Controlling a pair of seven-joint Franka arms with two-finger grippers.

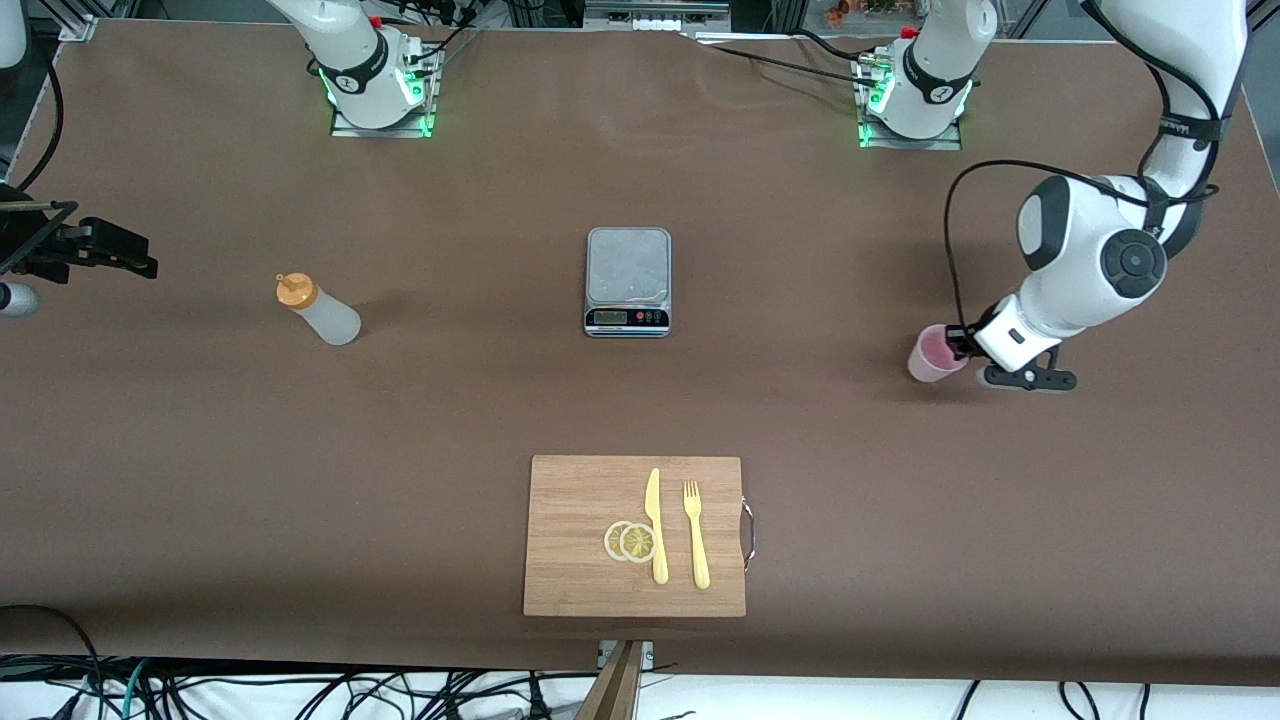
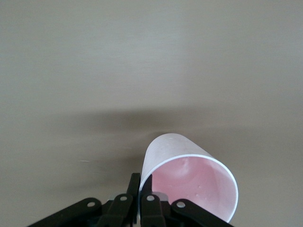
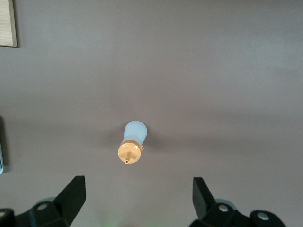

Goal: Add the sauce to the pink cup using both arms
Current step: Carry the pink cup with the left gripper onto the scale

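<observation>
The surface (image 1: 200, 450) is a matt brown sheet, smooth and without shine. The pink cup (image 1: 932, 355) looks like thin, smooth plastic, faintly translucent, with a soft sheen inside. The sauce (image 1: 320, 312) is a cloudy whitish plastic bottle with an opaque orange cap. The scale (image 1: 627, 281) has a brushed grey metal top. Nearer the front camera than the scale, the board (image 1: 580, 540) shows pale wood grain, carrying a glossy yellow plastic knife (image 1: 655, 525) and fork (image 1: 696, 535).

One sauce bottle (image 1: 318, 310) and one scale (image 1: 627, 281) are sitting on the table, and one pink cup is held above it in the left gripper. One cutting board (image 1: 580, 560) is carrying two lemon slices (image 1: 629, 541), one knife (image 1: 655, 524) and one fork (image 1: 696, 533).
</observation>
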